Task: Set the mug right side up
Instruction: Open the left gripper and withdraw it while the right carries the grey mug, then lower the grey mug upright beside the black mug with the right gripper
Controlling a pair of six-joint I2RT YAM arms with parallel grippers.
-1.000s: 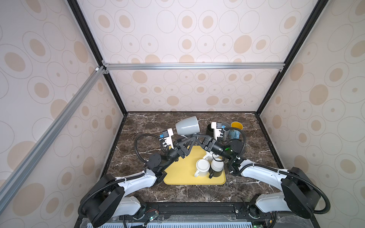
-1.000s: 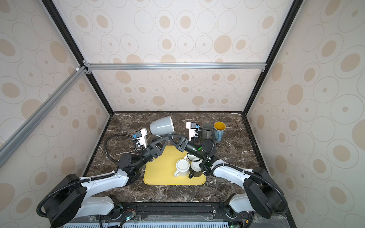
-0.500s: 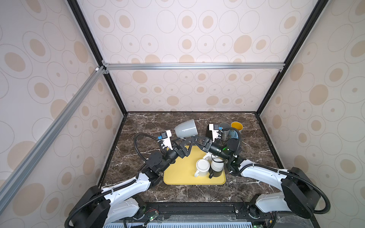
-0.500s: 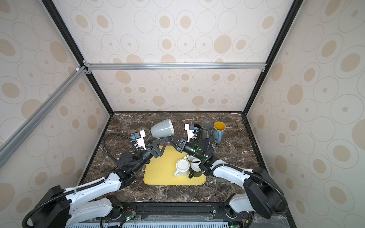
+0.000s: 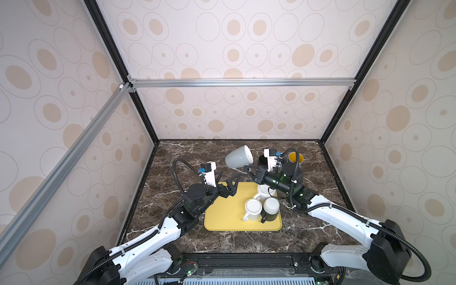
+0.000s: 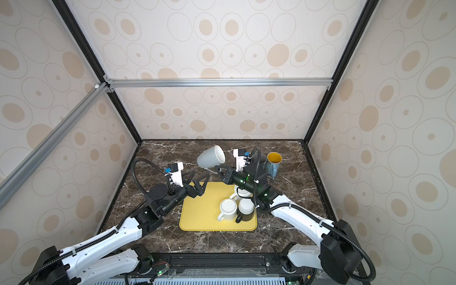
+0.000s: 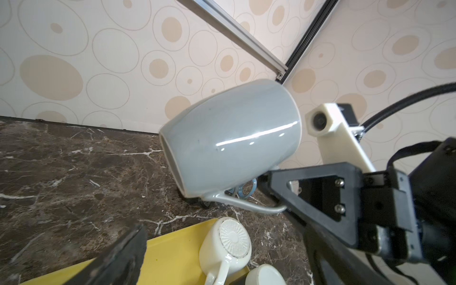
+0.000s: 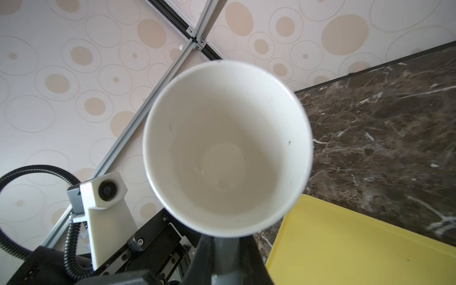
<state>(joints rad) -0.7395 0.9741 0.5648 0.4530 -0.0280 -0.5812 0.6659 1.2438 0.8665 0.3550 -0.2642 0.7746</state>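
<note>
- Mug (image 5: 238, 157), grey ceramic, hangs tilted near the far edge of the yellow tray (image 5: 222, 217); likely slick, breakable.
- Your right tool (image 5: 245, 168) clenches its handle (image 7: 246, 206), the best hold.
- Left tool (image 5: 230, 176) gapes empty.

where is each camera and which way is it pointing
Top views: high behind the robot, looking down; both arms, grey mug, yellow tray.
Left wrist: on the left arm, facing the mug's side and handle; own finger shows.
Right wrist: on the right arm, looking into the mug's mouth; right gripper grips it.
Shared: mug and tray in all.
</note>
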